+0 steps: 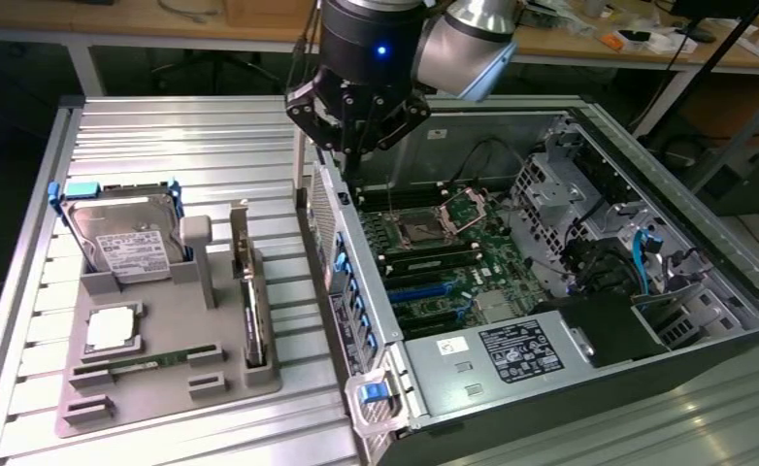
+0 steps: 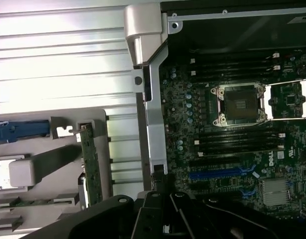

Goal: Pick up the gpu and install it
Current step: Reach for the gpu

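Gpu, a thin green circuit-board card with a silver end bracket (image 1: 252,316), stands on edge in the grey moulded holder tray (image 1: 159,393), lower left of the exterior view (not yet picked up). The black end effector (image 1: 351,155), pressed together and empty, hovers upper centre over the open black computer case (image 1: 690,330). The tabletop (image 1: 185,126) is ribbed metal, with wooden workbenches (image 1: 159,24) behind.

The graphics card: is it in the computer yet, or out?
Out. The graphics card stands on its edge in a slot of the grey holder, beside the open computer case; nothing grips it.
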### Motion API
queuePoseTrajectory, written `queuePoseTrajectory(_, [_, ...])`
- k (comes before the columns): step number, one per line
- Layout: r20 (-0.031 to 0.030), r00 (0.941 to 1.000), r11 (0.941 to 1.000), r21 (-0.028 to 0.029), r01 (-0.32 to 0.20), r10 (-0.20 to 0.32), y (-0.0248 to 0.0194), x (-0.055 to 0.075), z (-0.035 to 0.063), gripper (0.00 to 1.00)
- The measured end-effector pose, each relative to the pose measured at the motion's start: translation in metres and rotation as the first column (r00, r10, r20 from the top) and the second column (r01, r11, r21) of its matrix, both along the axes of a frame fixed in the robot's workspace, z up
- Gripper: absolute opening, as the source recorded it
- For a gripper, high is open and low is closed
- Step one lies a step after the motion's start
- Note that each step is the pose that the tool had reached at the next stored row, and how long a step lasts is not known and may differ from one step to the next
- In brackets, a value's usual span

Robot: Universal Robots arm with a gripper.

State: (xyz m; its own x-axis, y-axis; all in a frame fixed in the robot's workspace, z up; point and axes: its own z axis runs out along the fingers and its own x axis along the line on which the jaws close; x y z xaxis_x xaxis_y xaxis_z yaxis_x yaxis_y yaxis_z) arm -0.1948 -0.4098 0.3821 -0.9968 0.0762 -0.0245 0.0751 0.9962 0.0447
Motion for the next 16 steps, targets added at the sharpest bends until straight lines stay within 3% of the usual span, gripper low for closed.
queuePoseTrajectory(16, [-0.0001,1.0,1.0,0.0,0.0,0.0,-0.017,-0.021,-0.0001,0.11])
